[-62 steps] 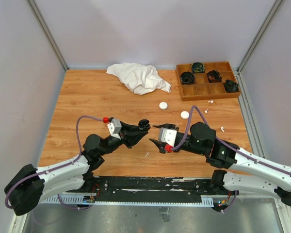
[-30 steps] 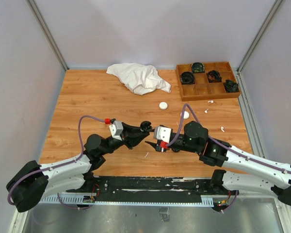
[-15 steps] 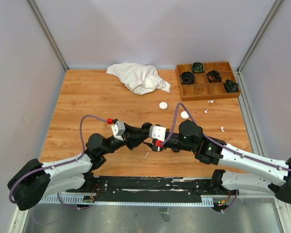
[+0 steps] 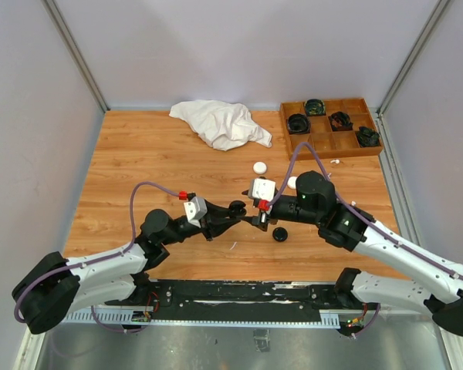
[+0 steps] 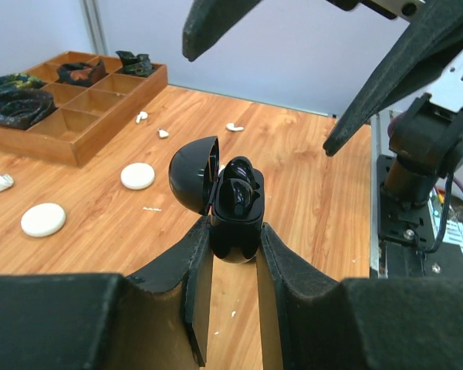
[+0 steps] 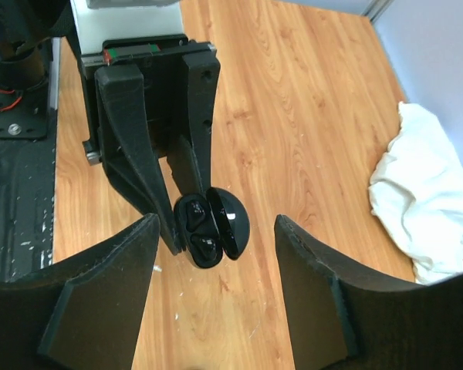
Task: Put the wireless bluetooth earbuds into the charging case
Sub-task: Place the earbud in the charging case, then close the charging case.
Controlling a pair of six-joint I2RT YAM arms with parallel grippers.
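A black charging case (image 5: 233, 202) stands with its lid swung open to the left, and my left gripper (image 5: 235, 231) is shut on its lower half. Two black wireless bluetooth earbuds (image 6: 199, 230) sit in its wells. My right gripper (image 6: 216, 231) hovers above the case, open, its fingers (image 5: 382, 85) wide apart and touching nothing. In the top view the case (image 4: 238, 206) is held above the table's front middle, between my left gripper (image 4: 231, 211) and my right gripper (image 4: 252, 215). Small white earbuds (image 4: 353, 205) lie loose on the table at the right.
A wooden tray (image 4: 331, 142) with coiled black items stands at the back right. Two white round cases (image 4: 259, 167) (image 4: 293, 183) lie before it. A white cloth (image 4: 220, 123) is crumpled at the back. A small black round thing (image 4: 279, 233) lies under my right arm.
My right gripper has barely moved, but its jaws have spread wider. The left gripper, still gripping the case, has shifted slightly right.
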